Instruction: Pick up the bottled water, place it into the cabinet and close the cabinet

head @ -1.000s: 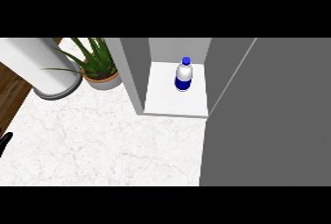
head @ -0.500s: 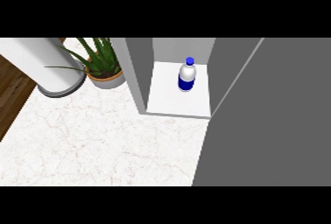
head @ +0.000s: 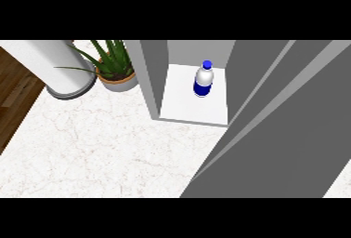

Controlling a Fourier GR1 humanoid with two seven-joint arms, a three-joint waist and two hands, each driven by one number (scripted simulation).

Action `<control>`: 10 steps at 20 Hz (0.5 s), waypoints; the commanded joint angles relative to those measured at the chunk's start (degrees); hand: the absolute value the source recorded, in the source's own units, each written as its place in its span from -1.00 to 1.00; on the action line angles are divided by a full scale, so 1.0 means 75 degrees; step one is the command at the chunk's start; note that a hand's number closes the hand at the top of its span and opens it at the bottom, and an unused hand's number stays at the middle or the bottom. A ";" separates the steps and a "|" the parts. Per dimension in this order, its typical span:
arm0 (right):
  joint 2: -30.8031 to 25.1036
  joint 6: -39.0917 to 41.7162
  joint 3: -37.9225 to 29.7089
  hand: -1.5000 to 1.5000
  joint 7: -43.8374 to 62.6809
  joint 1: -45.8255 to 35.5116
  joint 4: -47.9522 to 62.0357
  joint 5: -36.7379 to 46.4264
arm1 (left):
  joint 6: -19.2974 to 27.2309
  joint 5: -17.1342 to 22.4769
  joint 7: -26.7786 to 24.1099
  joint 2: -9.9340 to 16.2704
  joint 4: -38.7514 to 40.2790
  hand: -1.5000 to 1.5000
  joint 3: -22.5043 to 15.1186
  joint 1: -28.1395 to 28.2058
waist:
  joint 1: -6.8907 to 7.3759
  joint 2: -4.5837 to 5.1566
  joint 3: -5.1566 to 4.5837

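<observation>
- Where the cabinet (head: 154, 79) stood open at the back of the tabletop (head: 103, 148), the bottled water (head: 203, 79) stood upright on its white shelf floor, towards the rear and a little right of the middle.
- The bottle had a blue cap, a pale upper body and a blue band lower down, and it touched neither side wall.
- The cabinet door (head: 281, 135), a broad grey panel, slanted across the right part of the view from the top edge down to the bottom, covering the cabinet's right side and part of the marble in front of it.
- The opening itself was uncovered, so I could see the bottle whole.
- Neither of my hands showed anywhere in the head view, so I could not tell whether my fingers were wide, narrow or holding anything.
- To the left of the cabinet, just beside its grey side wall, a potted plant (head: 113, 69) sat in a brown-rimmed grey pot with long green leaves.
- Further left, a white cylinder (head: 58, 65) on a grey base stood near the plant, at the edge of the marble.
- A strip of dark wooden floor (head: 14, 97) showed beyond the tabletop's left edge.
</observation>
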 commanded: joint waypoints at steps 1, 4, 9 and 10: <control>0.0943 -0.0984 0.0650 1.00 0.0755 -0.1538 0.0754 0.0680 | -0.0364 0.0078 -0.0024 0.0115 0.0021 -1.00 0.0152 0.0147 | 0.0146 0.0085 0.0023; 0.1121 -0.1398 0.1129 1.00 0.1223 -0.2744 0.1632 0.0187 | -0.0741 0.0014 -0.0194 0.0161 0.0246 -1.00 0.0362 0.0314 | 0.0249 0.0129 0.0058; 0.1142 -0.1531 0.0622 1.00 0.0875 -0.5034 0.2933 -0.1523 | -0.1248 0.0222 -0.0314 0.0196 0.0728 -1.00 0.0879 0.0488 | 0.0044 0.0221 0.0110; 0.1144 -0.1453 0.0561 1.00 0.0658 -0.5375 0.3423 -0.1576 | -0.1545 0.0284 -0.0374 0.0225 0.0801 -1.00 0.1019 0.0642 | 0.0049 0.0217 0.0115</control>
